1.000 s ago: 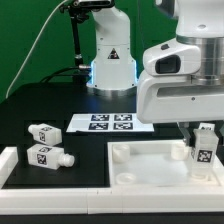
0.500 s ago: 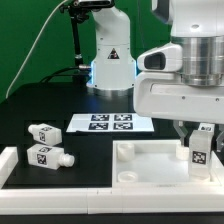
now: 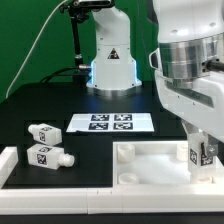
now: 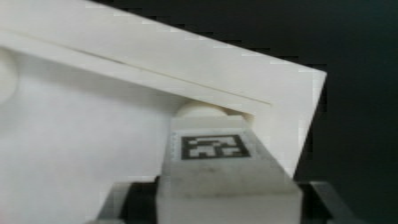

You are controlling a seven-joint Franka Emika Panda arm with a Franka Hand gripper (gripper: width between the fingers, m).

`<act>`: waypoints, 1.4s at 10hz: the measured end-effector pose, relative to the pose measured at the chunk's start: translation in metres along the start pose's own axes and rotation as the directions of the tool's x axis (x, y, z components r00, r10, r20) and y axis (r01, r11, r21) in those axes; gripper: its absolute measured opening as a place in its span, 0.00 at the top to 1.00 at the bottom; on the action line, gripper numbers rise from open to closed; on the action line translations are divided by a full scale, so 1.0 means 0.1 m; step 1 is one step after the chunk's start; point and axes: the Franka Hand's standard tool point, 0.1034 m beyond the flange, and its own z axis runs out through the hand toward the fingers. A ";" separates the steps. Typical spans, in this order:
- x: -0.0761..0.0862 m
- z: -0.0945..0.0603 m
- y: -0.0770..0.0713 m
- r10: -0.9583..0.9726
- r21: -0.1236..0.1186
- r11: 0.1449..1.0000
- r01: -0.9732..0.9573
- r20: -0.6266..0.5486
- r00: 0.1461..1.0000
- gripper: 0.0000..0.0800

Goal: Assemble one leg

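Gripper [image 3: 205, 150] clamps an upright leg [image 3: 201, 155] over the white panel's [image 3: 150, 160] corner at the exterior view's right. At the exterior view's left, two loose legs [image 3: 45, 133] [image 3: 47, 156] lie beside the marker board [image 3: 110, 123].

End effector [image 3: 203, 150] grips leg [image 3: 201, 155] (upright).

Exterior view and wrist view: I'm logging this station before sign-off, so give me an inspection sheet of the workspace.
Surface: black table, marker board flat on it.
Job's things: small white tagged plastic leg in the end effector, upright at the large white square tray-like panel's corner; two alike loose legs at the exterior view's left.
Clutter: nothing seen.
Grippers: end effector shut on the leg.
Cables: black cable hanging behind.
Surroundings: green backdrop.
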 end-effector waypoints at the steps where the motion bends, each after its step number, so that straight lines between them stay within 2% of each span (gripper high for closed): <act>1: -0.02 0.00 0.00 0.037 -0.001 0.999 -0.037 0.000 0.999 0.64; 3: -0.02 0.01 0.00 0.016 0.000 1.000 -0.016 -0.001 1.000 0.64; 4: -0.03 0.01 -0.01 -0.175 0.003 0.985 0.175 -0.024 0.984 0.52; 5: -0.08 0.01 0.00 -0.379 -0.016 0.926 0.378 -0.036 0.925 0.35; 6: -0.12 0.01 0.01 -0.505 -0.034 0.863 0.504 -0.038 0.863 0.23; 7: -0.13 0.03 0.03 -0.606 -0.046 0.795 0.605 -0.033 0.795 0.23; 10: -0.11 0.03 0.03 -0.750 -0.051 0.661 0.748 -0.026 0.661 0.19; 11: -0.10 0.02 0.03 -0.804 -0.053 0.594 0.803 -0.022 0.594 0.19; 13: -0.03 0.01 0.02 -0.967 -0.066 0.256 0.964 -0.006 0.256 0.19; 14: -0.07 0.02 0.02 -0.979 -0.083 0.203 0.976 -0.004 0.203 0.19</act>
